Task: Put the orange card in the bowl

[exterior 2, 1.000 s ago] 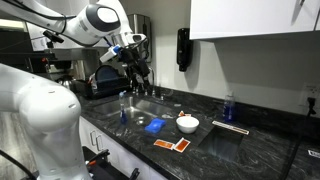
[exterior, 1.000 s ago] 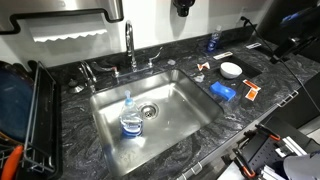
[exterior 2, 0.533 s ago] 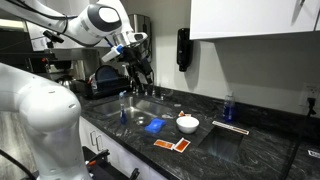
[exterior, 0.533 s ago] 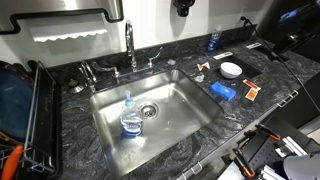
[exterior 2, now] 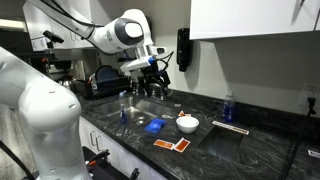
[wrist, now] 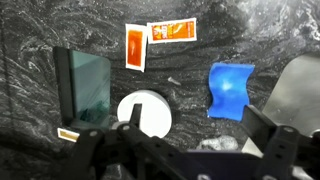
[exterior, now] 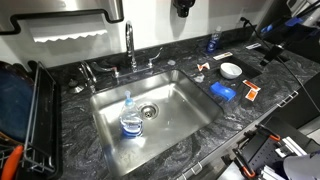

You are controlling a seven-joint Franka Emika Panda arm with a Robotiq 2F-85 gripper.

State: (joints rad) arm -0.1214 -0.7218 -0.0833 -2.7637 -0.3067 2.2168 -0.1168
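bowl (wrist: 148,106) partly hidden, fingers (wrist: 283,152) dark, blurred

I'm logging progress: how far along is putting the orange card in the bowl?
Done: nothing yet; the bowl shows no card in it. In hand: the claw hangs open and empty above the bowl in the wrist view. Left: the orange card lies on the counter beside a second orange card, so the grasp, carry and drop all remain.

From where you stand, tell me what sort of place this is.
Most likely a kitchen: a steel sink with a faucet is set into a dark stone counter, and a white wall cabinet hangs above it.
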